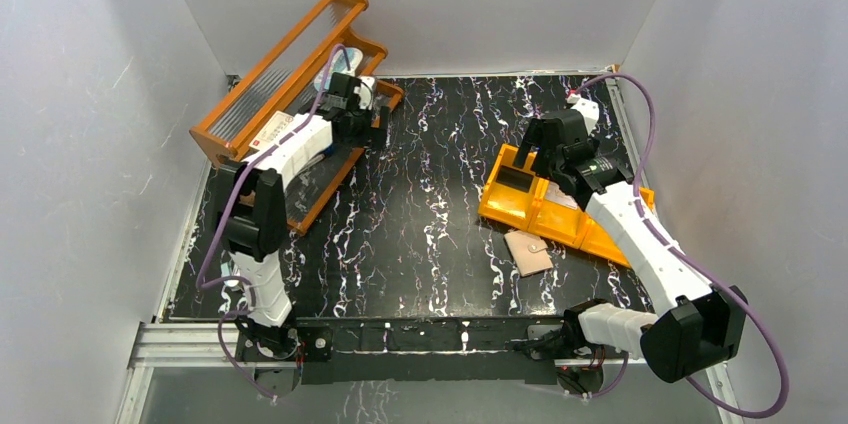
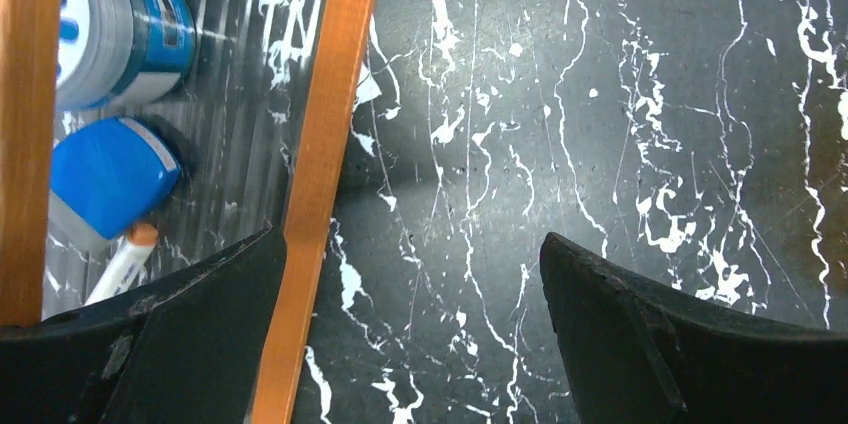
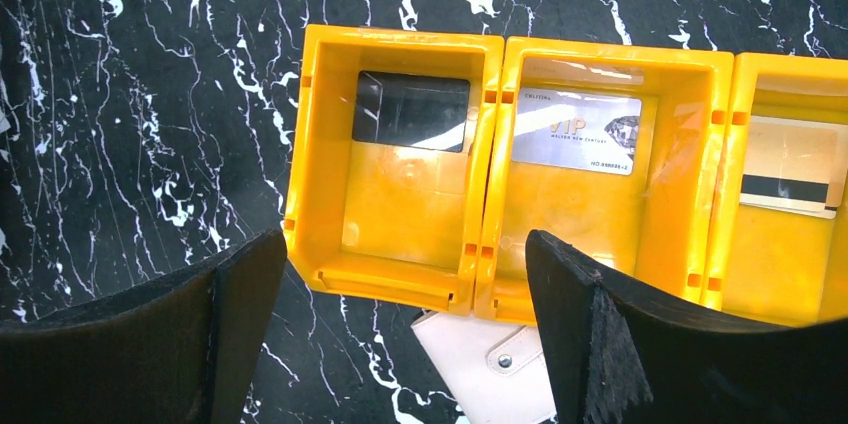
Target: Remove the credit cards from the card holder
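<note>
The beige card holder (image 1: 527, 251) lies folded shut on the black marbled table, just in front of the orange three-compartment tray (image 1: 560, 227); it also shows in the right wrist view (image 3: 480, 359) with its tab snapped. The tray (image 3: 395, 274) holds a dark card (image 3: 411, 111), a silver VIP card (image 3: 575, 132) and a beige card with a black stripe (image 3: 792, 164), one per compartment. My right gripper (image 3: 405, 344) is open and empty above the tray's left compartment (image 1: 540, 144). My left gripper (image 2: 410, 334) is open and empty by the wooden rack (image 1: 360, 109).
An orange wooden rack (image 1: 280, 74) stands at the back left; its rail (image 2: 325, 174) crosses the left wrist view. Behind it lie blue-and-white containers (image 2: 110, 174) and a white pen (image 2: 125, 264). White walls enclose the table.
</note>
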Action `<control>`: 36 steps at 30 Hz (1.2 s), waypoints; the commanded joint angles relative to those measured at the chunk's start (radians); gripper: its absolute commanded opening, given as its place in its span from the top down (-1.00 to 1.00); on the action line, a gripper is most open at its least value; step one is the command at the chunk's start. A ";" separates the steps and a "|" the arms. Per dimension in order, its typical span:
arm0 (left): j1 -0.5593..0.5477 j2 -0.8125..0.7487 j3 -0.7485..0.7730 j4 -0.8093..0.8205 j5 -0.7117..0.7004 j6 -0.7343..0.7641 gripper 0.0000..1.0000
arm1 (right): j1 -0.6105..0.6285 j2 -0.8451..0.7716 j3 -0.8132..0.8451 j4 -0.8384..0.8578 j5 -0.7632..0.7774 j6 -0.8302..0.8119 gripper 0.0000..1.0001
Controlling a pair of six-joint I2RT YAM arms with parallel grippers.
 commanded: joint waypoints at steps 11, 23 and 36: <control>-0.124 -0.034 0.090 0.157 0.258 0.038 -0.97 | -0.022 0.013 0.004 0.022 0.009 -0.006 -0.97; -0.126 0.261 0.306 0.118 0.175 0.053 -0.97 | -0.024 -0.027 -0.009 0.014 0.001 -0.003 -0.97; -0.055 0.383 0.322 0.104 -0.134 0.034 -0.97 | -0.027 0.005 -0.002 -0.005 -0.045 -0.002 -0.97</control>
